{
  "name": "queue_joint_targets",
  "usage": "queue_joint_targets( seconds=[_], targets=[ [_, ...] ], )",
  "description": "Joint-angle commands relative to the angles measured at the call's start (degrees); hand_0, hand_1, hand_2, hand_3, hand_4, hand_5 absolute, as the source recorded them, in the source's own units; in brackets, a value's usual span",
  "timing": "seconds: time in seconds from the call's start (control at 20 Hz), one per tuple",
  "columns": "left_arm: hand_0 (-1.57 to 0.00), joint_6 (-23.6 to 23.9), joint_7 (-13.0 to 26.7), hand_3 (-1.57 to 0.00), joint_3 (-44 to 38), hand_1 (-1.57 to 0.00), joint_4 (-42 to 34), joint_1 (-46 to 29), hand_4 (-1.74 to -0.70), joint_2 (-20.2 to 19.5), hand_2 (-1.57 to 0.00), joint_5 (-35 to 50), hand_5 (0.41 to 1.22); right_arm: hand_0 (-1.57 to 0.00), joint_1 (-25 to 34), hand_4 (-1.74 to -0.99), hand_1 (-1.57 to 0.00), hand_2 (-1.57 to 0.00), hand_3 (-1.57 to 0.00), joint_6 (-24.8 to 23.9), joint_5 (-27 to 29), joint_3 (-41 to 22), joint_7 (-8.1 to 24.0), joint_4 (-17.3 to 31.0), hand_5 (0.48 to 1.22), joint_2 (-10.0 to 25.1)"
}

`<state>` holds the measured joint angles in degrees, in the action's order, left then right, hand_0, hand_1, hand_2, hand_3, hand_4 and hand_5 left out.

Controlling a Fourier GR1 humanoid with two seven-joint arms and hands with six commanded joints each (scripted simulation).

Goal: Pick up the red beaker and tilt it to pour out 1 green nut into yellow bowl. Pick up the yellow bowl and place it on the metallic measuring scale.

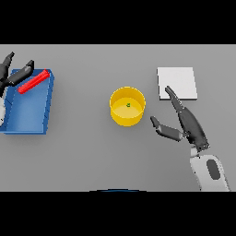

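1. While the red beaker (33, 82) lies tipped on its side in the blue tray (27, 120) at the table's (92, 156) left, the yellow bowl (127, 106) stands upright near the middle with one green nut (128, 104) already inside, so the pouring looks done and the bowl's move is the step in hand.
2. The right hand (183, 121) sits just beside the bowl's right wall, not touching it, fingers straight and thumb spread, holding nothing.
3. The left hand (10, 73) is at the tray's far left corner, fingers relaxed and spread by the beaker's end; it does not grip it.
4. The scale (177, 83), a pale flat square, lies behind the right hand, near the bowl but apart from it.
5. The bowl looks light, stiff and smooth-walled, probably slippery under a loose pinch.
6. The best hold is likely around the wall below the rim, thumb on the near side and fingers on the far side.
7. It should stay level, or the loose nut may roll out.
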<state>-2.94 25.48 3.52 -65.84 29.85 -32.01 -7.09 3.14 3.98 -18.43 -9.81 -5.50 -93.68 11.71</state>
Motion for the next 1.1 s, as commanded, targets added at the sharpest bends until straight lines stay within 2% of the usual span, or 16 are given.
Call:
queue_joint_targets(
  seconds=[0.0,0.15,0.3,0.45,0.7,0.85,0.95,1.05],
  targets=[
    [-0.02,0.0,0.1,-0.02,0.1,-0.02,-0.3,-0.5,-0.80,0.3,-0.02,0.2,0.661,0.00,1.5,-1.103,0.00,0.00,0.00,0.7,-3.0,-1.7,0.9,0.9,0.662,1.4],
    [-0.01,-0.2,0.7,-0.01,0.0,-0.01,-0.3,-0.7,-0.80,0.4,-0.01,0.4,0.678,0.00,6.8,-1.132,0.00,0.00,0.00,2.4,-11.1,-5.7,1.3,3.2,0.631,6.0],
    [0.00,-0.1,1.1,0.00,-0.1,0.00,-1.6,-1.6,-0.81,0.7,0.00,1.0,0.688,0.00,12.2,-1.150,0.00,0.00,0.00,5.7,-17.4,-10.3,-0.6,5.3,0.630,10.0],
    [0.00,-0.3,1.1,0.00,0.1,0.00,-0.9,-1.1,-0.81,0.6,0.00,0.6,0.689,0.00,18.2,-1.162,0.00,0.00,0.00,8.9,-21.7,-14.5,-3.3,8.1,0.637,12.1],
    [0.00,-0.9,0.3,0.00,0.0,0.00,-1.0,-1.6,-0.81,0.6,0.00,1.0,0.695,0.00,24.8,-1.153,0.00,0.00,0.00,12.6,-26.4,-20.2,-6.2,14.2,0.639,12.3],
    [0.00,-0.7,0.0,0.00,-0.4,0.00,-1.1,-1.4,-0.81,0.2,0.00,1.0,0.696,0.00,28.6,-1.157,0.00,0.00,0.00,13.9,-28.4,-22.9,-7.8,20.1,0.644,11.4],
    [0.00,-1.1,0.3,0.00,-0.8,0.00,-1.4,-2.0,-0.81,-0.3,0.00,1.4,0.693,0.00,30.4,-1.157,0.00,0.00,0.00,15.6,-28.9,-24.4,-9.7,21.2,0.652,11.3],
    [0.00,-1.1,0.4,0.00,-0.3,0.00,-1.9,-2.2,-0.81,-0.1,0.00,1.1,0.701,0.00,32.5,-1.159,0.00,0.00,0.00,17.8,-29.7,-25.8,-8.8,23.0,0.663,10.4]
  ],
)
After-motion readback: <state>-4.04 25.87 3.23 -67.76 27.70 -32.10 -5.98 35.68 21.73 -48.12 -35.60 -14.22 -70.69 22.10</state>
